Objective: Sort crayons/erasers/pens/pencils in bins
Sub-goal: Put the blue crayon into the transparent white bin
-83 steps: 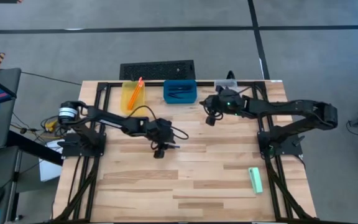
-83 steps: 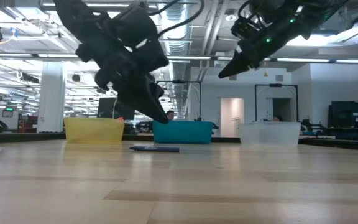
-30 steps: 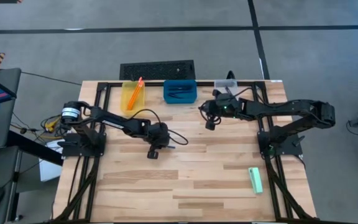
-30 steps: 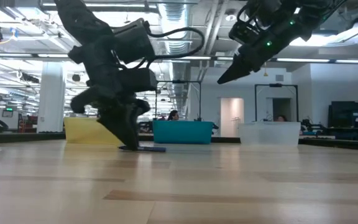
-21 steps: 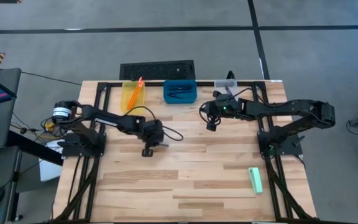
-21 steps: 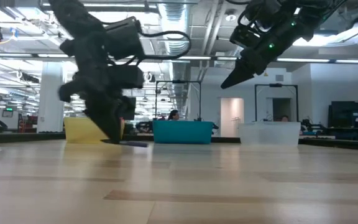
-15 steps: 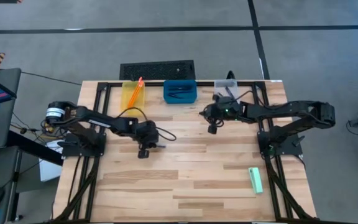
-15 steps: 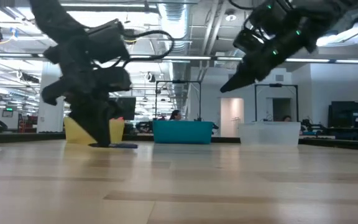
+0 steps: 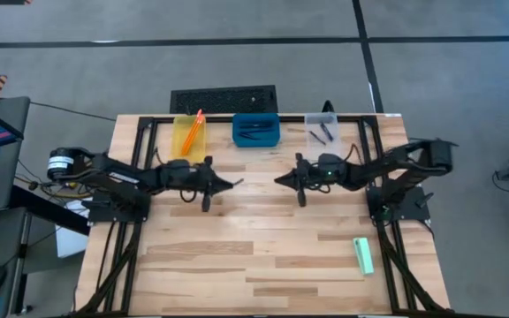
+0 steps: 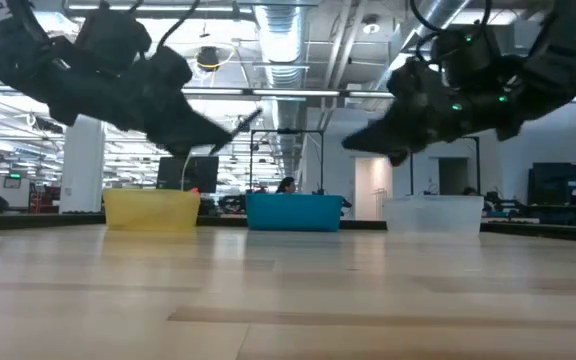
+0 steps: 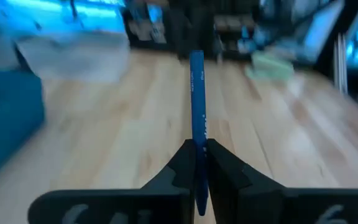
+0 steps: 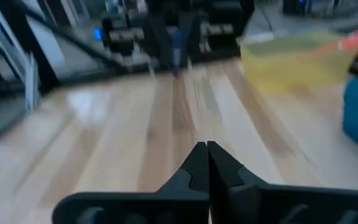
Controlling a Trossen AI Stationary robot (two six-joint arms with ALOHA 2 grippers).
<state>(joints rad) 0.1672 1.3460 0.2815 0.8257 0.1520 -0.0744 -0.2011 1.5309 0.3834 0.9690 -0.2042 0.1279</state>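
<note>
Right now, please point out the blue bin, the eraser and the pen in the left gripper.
blue bin (image 9: 256,130), high view, its inside.
eraser (image 9: 363,255), high view, its middle.
pen (image 11: 196,93), left wrist view, its shaft.
left gripper (image 11: 196,163), left wrist view, between fingertips.

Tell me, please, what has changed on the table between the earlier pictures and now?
The left gripper closed on the blue pen that lay mid-table, dragged it toward the left and has lifted it clear of the wood. The right gripper, shut and empty, swung down from near the clear bin toward the table's middle. The eraser, yellow bin and blue bin stayed put.
</note>
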